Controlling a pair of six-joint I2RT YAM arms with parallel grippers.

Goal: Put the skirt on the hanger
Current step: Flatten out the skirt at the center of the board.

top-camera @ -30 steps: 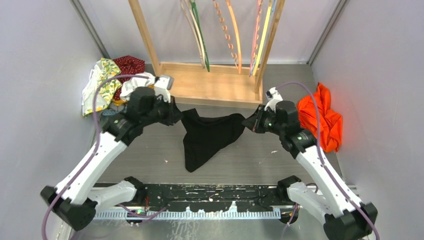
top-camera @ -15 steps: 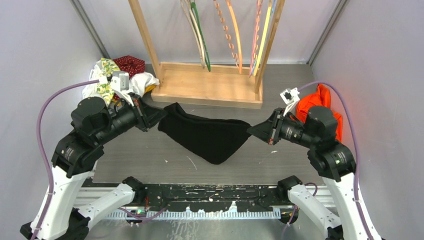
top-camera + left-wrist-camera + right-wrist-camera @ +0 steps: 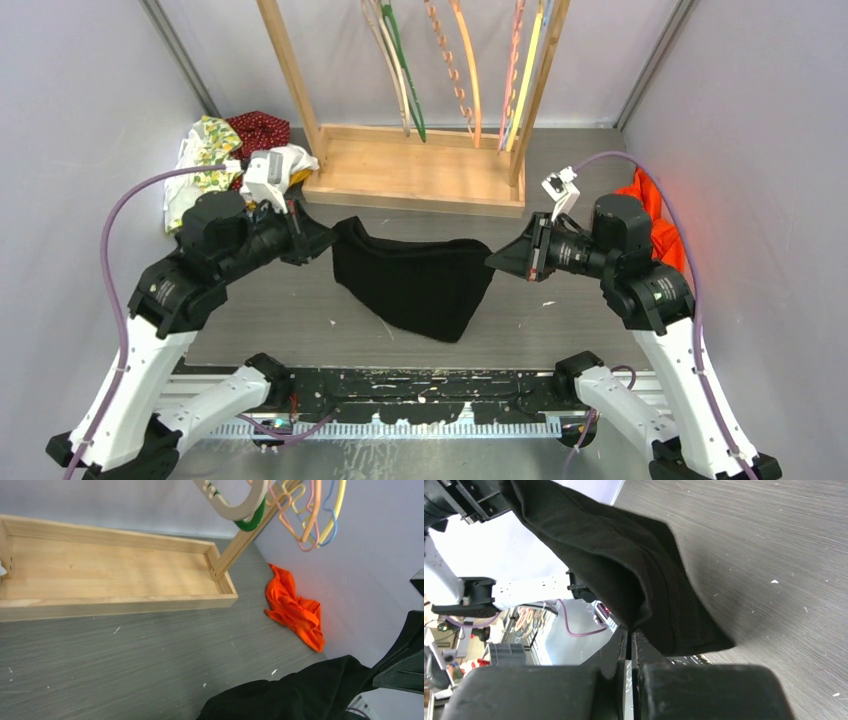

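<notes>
Your left gripper [image 3: 322, 240] pinches one corner of the black skirt [image 3: 415, 282]. Your right gripper [image 3: 497, 262] pinches the opposite corner.

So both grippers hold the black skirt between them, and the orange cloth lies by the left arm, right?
No, the orange cloth lies by the right arm; the top view shows it. Left gripper and right gripper do hold the black skirt between them.

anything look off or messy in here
Nothing damaged or spilled. An orange garment lies crumpled by the right wall, and patterned clothes are heaped in the far left corner. The black skirt, pinched between the left gripper and the right gripper, sags unevenly.
</notes>
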